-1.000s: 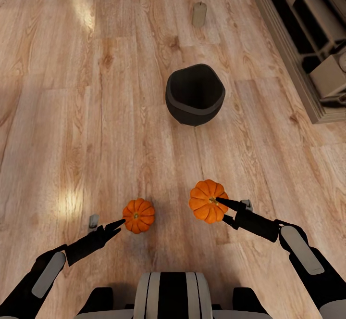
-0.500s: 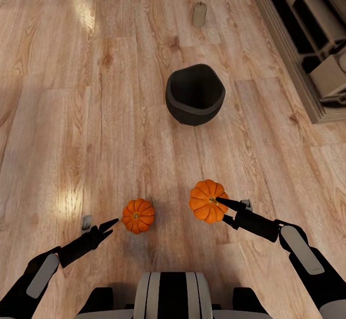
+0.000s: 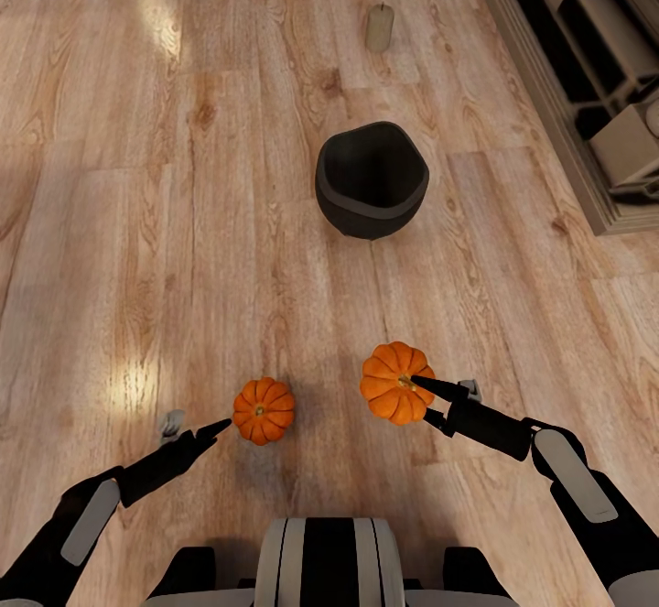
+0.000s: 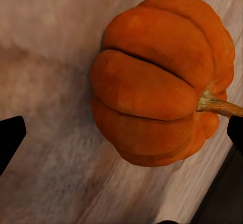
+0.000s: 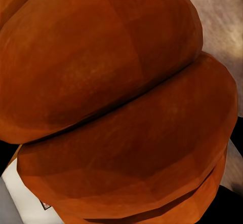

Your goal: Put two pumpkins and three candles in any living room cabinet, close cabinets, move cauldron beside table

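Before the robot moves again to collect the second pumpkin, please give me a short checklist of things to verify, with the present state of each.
1. Right tool grips the right pumpkin: ok; one finger lies across its top, and the right wrist view is very close on it.
2. Left tool is open: ok; its fingers sit spread at the frame edges in the left wrist view.
3. Left pumpkin sits between those fingers: not ok; it lies ahead of the tips, untouched.
4. Left pumpkin rests on the floor: ok.
5. Cauldron is away from both arms: ok.
6. Candle remains to collect: ok, standing beyond the cauldron.
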You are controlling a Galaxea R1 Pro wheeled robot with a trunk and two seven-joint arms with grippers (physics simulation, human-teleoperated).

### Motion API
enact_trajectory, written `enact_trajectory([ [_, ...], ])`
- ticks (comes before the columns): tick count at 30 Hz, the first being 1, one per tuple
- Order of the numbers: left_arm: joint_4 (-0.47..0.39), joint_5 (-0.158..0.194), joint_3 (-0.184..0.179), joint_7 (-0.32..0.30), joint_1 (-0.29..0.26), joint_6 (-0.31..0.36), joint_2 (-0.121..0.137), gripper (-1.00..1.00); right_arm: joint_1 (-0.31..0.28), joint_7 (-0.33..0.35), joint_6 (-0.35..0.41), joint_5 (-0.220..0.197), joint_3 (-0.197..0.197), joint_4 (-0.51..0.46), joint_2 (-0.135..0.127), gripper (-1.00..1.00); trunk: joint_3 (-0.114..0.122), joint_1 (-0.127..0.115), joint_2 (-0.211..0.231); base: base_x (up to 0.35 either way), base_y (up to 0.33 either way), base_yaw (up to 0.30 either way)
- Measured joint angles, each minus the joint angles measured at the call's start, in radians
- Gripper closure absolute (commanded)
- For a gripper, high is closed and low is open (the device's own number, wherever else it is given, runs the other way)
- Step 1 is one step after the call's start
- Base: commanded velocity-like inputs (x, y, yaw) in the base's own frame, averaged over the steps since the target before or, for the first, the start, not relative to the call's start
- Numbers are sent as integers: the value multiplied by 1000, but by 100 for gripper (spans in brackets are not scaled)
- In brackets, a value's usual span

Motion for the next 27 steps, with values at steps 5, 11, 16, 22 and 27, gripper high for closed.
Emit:
enact_trajectory([
  [5,0,-2,-6,0,-3,-2,-2,-100,0,0,0,0,0,0,0,100,0,0,0,0,0,0],
  [11,0,-3,-49,-1,-15,-2,-2,-100,0,1,0,0,1,-1,0,100,0,0,0,0,0,0],
  [16,1,-10,-85,-1,-27,-2,-2,-100,0,1,0,0,0,-1,0,100,0,0,0,0,0,0],
  [22,4,-37,-90,1,-30,-2,-12,-100,0,0,0,1,0,-1,0,100,0,0,0,0,0,0],
  [27,9,-44,-90,1,-31,-2,-25,-100,0,0,0,1,0,-1,0,100,0,0,0,0,0,0],
])
